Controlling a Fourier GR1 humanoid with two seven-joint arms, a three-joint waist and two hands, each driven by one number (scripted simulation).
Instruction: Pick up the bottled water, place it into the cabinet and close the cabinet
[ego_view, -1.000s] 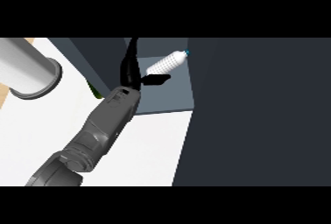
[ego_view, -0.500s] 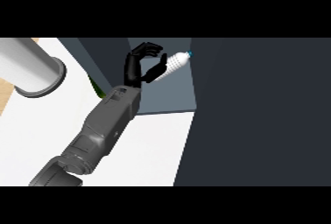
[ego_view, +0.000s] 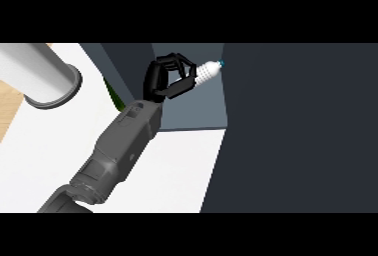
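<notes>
The dark cabinet door (ego_view: 295, 130) fills the right side, its edge just beside the open cabinet (ego_view: 196, 107), leaving no gap. White counter (ego_view: 170, 170) lies open below. A grey cylinder (ego_view: 40, 75) stands left. The hand (ego_view: 166, 80) curls over the bottle (ego_view: 205, 72) inside the cabinet, higher than a second ago, when the bottle lay past the fingers.

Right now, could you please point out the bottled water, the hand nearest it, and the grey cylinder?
bottled water (ego_view: 207, 72): head view, on its ribbed white body.
hand (ego_view: 164, 80): head view, on the black palm.
grey cylinder (ego_view: 33, 75): head view, on its side wall.
</notes>
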